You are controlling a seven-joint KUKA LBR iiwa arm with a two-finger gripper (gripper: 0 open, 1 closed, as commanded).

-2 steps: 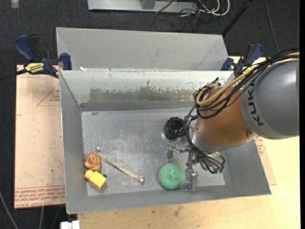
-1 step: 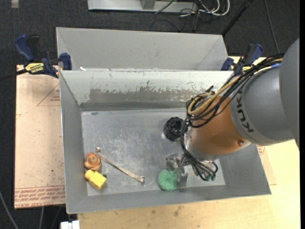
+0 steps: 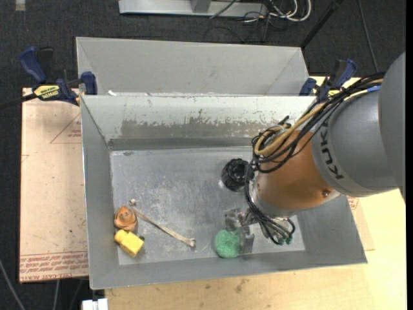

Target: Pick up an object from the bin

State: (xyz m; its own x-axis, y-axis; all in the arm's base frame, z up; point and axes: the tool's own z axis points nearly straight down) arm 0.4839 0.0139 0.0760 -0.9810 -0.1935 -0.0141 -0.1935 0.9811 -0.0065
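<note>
Camera view showed the gripper [image 3: 242, 232] low near the front wall of the grey metal bin [image 3: 97, 173], just beside a green rounded lump [image 3: 225, 245]. Whether it was open or closed could not be told. A black round object [image 3: 234, 172] sat behind it. Bare scuffed floor stretched left to a thin pale stick [image 3: 164, 228], an orange-brown knob [image 3: 126, 218] and a yellow block [image 3: 130, 243]. The arm [image 3: 361, 147] read "KUK".

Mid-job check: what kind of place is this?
Probably a robotics lab test cell: a grey metal bin on a wooden tabletop, the arm reaching into it, and loose cables on dark carpet.
</note>
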